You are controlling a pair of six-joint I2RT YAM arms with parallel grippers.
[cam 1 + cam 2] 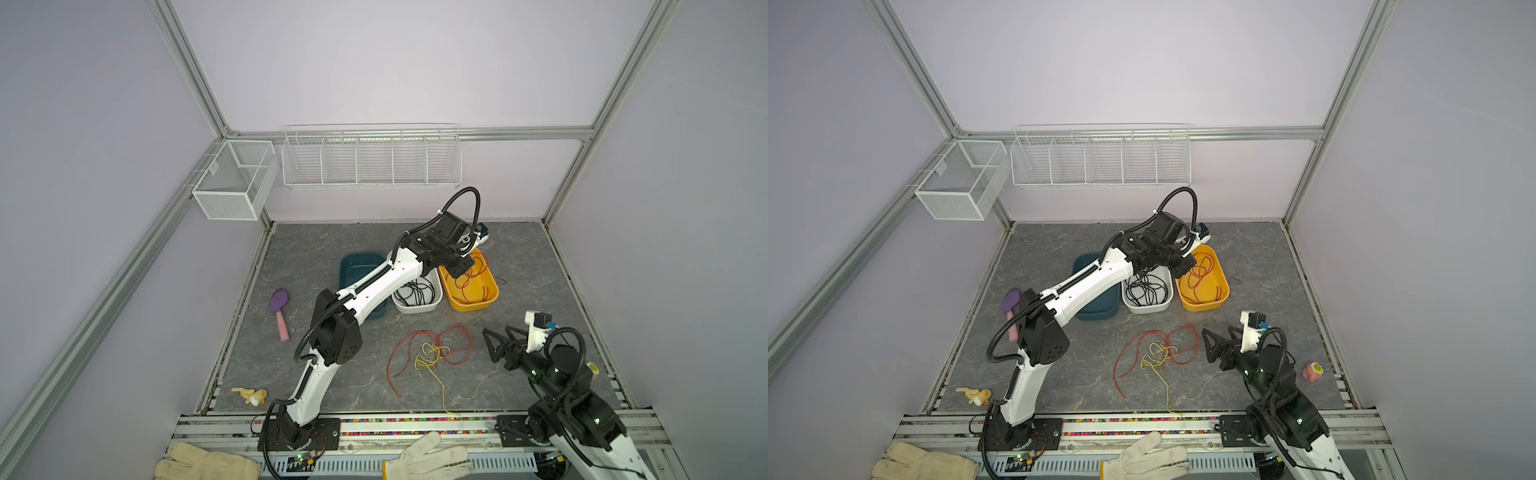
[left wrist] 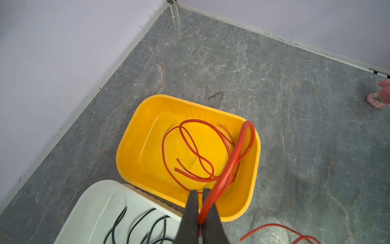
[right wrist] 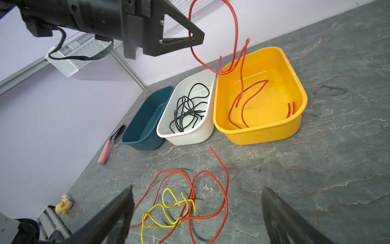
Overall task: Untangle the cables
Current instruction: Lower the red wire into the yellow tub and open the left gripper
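blue-green tub (image 3: pixel 145 118): It was empty, well off to the side of my left fingers.
white tub (image 3: pixel 190 133): The black cables (image 3: pixel 187 109) lay inside it, just beside my left fingers. I judged that colour done.
left gripper (image 2: pixel 201 192): Its fingers were pinched tight on a red cable (image 2: pixel 236 152).
yellow tub (image 2: pixel 190 103): It sat right under my left fingers. The red cable hung down into it, and red loops lay on its floor. I had not let go yet.
tangle: A loose red cable (image 3: pixel 225 190) and a yellow cable (image 3: pixel 166 202) lay twisted together, just in front of my right fingers. I judged this the part left to do.
right gripper (image 1: pixel 490 345): Its fingers were spread wide apart and held nothing.
table (image 3: pixel 316 169): It was flat and grey, with marks like stone.
room: The walls (image 1: pixel 374 62) were pale purple. White wire baskets (image 1: pixel 370 162) hung far behind my left fingers.
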